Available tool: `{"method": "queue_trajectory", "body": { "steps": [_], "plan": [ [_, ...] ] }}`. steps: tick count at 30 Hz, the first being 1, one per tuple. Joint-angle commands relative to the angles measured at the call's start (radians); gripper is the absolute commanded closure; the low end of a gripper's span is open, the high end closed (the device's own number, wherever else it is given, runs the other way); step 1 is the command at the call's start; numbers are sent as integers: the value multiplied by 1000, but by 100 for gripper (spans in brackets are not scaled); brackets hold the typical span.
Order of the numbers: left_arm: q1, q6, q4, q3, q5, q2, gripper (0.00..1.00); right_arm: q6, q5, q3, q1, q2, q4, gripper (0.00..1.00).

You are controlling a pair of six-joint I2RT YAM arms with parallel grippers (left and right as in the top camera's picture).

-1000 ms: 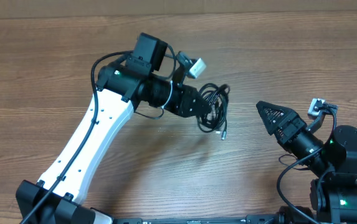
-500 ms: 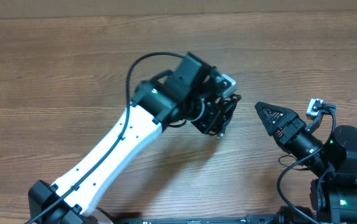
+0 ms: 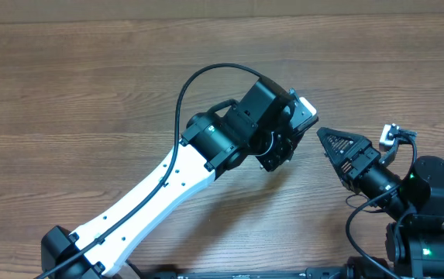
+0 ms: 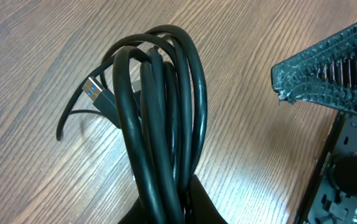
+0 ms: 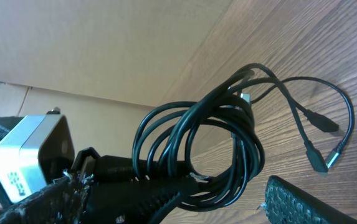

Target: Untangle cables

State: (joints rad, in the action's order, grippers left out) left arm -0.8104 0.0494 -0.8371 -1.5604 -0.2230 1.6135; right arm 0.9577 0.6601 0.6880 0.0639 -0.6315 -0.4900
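Observation:
A bundle of black cables [image 4: 166, 118] is looped into a coil, with a blue-tongued USB plug [image 4: 97, 93] sticking out at its left. My left gripper [image 4: 178, 208] is shut on the bundle's lower part and holds it above the wooden table. In the overhead view the left gripper [image 3: 277, 153] sits just left of my right gripper [image 3: 328, 139], and the wrist hides most of the bundle. In the right wrist view the coil [image 5: 228, 155] hangs between and ahead of the right gripper's [image 5: 172, 199] open, empty fingers. Thin loose ends with small plugs [image 5: 320, 163] trail right.
The wooden table [image 3: 90, 101] stretches left and behind. The left arm's white link [image 3: 152, 201] crosses the front middle diagonally. The right arm's base [image 3: 423, 232] stands at the front right. A right finger [image 4: 328, 68] shows at the top right of the left wrist view.
My left arm has swung right with the cable bundle in its grip, from the table's middle to just beside the right gripper. The right arm has not moved.

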Motion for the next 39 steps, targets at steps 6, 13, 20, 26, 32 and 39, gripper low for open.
{"method": "queue_trajectory", "body": {
  "steps": [6,13,20,26,32,39],
  "plan": [
    [-2,41,5,-21,1,-142,96,-38,-41,-1,-1,0,10,9],
    [-2,18,-21,-21,1,-190,96,-234,1,-1,-1,0,9,10],
    [-2,3,-19,-21,2,-192,96,-234,63,-1,-1,0,18,15],
    [-2,7,-21,-21,40,-192,96,-153,132,-1,-1,0,70,15],
    [-2,36,-20,-21,37,-190,96,-110,132,-1,-1,0,74,15],
    [-2,109,-27,-21,38,-187,96,154,133,-1,-1,0,79,11]
  ]
}}
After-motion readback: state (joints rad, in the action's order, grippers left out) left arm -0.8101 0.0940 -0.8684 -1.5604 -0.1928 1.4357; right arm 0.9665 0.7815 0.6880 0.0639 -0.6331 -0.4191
